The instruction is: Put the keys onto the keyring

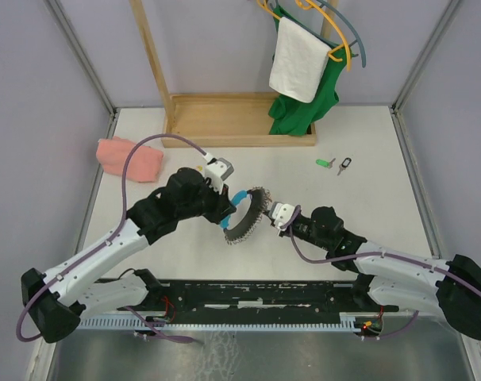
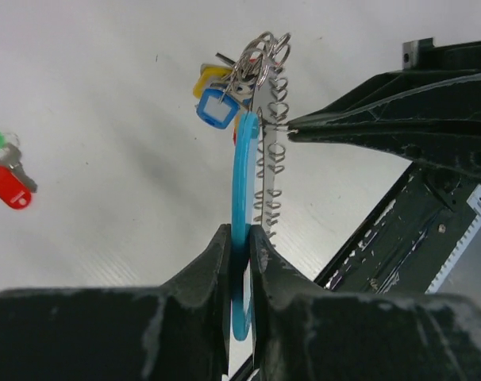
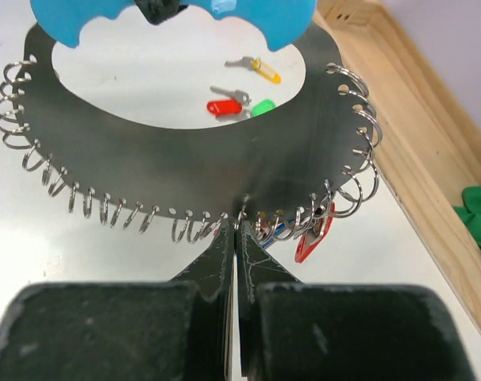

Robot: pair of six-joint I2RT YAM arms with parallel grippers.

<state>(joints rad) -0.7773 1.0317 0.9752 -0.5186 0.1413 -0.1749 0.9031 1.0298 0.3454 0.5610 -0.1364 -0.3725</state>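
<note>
- My left gripper [image 2: 239, 235] clamps the light-blue plastic handle of the dark metal, ring-fringed keyring [image 3: 185, 163], so it stands on edge.
- My right gripper [image 3: 234, 238] pinches a small ring on its near rim, steadying it.
- The small silver tagged keys [image 3: 239, 101] lie beyond my right fingertips, ungrasped.

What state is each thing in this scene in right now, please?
keyring: held up between both arms
left fingers: shut on the keyring's blue handle
right fingers: shut on one of the keyring's small rings
loose keys: lying on the table, not yet on the keyring
pink cloth: crumpled on the table
white towel: hanging up
</note>
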